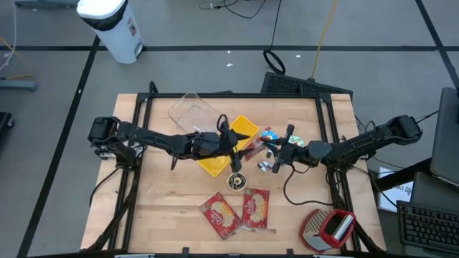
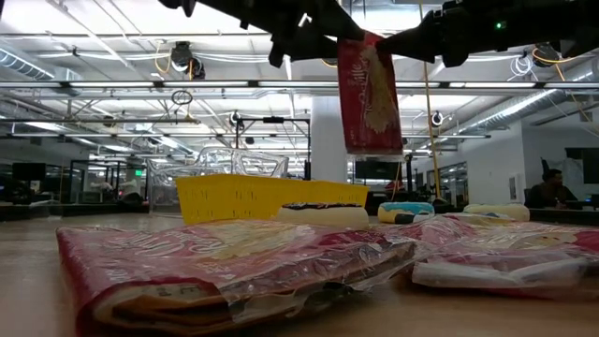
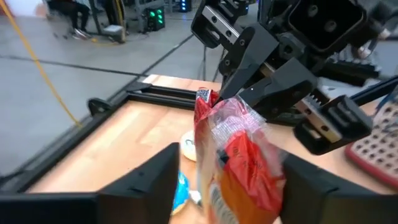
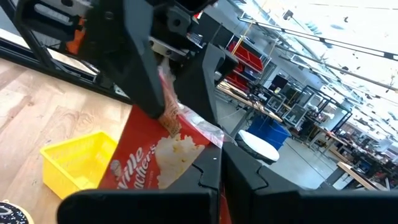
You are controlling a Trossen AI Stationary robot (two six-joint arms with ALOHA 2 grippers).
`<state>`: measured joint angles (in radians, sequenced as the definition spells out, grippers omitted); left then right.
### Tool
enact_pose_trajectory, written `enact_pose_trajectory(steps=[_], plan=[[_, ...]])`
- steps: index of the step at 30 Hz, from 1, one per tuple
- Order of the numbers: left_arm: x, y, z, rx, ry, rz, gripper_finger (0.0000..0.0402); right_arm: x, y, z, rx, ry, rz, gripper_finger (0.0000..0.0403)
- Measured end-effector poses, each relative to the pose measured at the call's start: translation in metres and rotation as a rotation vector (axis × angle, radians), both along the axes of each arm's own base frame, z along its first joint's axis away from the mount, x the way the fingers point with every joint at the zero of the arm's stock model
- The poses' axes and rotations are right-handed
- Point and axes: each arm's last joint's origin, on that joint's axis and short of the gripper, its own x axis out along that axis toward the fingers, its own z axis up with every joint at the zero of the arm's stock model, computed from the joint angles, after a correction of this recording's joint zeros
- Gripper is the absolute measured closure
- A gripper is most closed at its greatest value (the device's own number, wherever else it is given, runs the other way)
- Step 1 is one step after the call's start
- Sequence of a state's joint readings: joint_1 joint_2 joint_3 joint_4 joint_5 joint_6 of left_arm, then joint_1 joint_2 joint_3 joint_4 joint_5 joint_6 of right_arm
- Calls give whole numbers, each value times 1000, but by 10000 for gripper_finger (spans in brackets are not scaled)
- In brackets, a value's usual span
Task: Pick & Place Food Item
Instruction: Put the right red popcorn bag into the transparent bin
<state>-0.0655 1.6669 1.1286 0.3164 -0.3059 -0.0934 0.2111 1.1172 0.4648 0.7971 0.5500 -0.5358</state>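
A red snack packet (image 2: 370, 94) hangs in the air over the middle of the table, just right of the yellow bin (image 1: 215, 163). My right gripper (image 1: 276, 154) reaches in from the table's right and is shut on the packet. My left gripper (image 3: 230, 186) comes from the table's left and stands open, one finger on either side of the packet (image 3: 242, 162); whether a finger touches it I cannot tell. Two more red packets (image 1: 219, 215) (image 1: 256, 208) lie flat on the table near its front edge. My right gripper pinches the packet's top sealed edge (image 3: 205, 99) between its two shut fingers (image 3: 249, 81). The fingers come in about level from the table's right. The packet hangs upright below them, lifted clear of the table and the bin.
A clear plastic container (image 1: 192, 111) stands behind the yellow bin. A round dark cookie (image 1: 235, 180) lies in front of it, small wrapped items (image 1: 271, 135) lie to its right. A red and grey object (image 1: 326, 228) sits at the front right corner. A person (image 2: 552, 187) sits far off.
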Motion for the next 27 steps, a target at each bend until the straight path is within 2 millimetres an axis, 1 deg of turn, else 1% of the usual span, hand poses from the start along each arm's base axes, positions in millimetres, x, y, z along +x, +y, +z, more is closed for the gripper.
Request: enact_pose_trajectory(steps=[6,11,12,15,18,20,23,27], plan=[[1,13,0,-88,-14,-34,299,0,0,0,0,1,-1,403],[1,17,0,-58,-7,-32,386,0,0,0,1,1,-1,403],[0,17,1,-47,-8,-33,392,0,0,0,9,-2,1,403],[-2,16,4,-2,8,-8,393,0,0,0,69,-29,5,402],[-11,13,5,43,76,70,397,0,0,1,114,-54,11,387],[-16,12,11,57,80,113,397,0,0,2,118,-62,14,366],[-32,14,23,81,90,163,398,0,0,2,119,-59,8,322],[-64,20,40,77,41,235,399,0,0,3,125,-70,7,263]])
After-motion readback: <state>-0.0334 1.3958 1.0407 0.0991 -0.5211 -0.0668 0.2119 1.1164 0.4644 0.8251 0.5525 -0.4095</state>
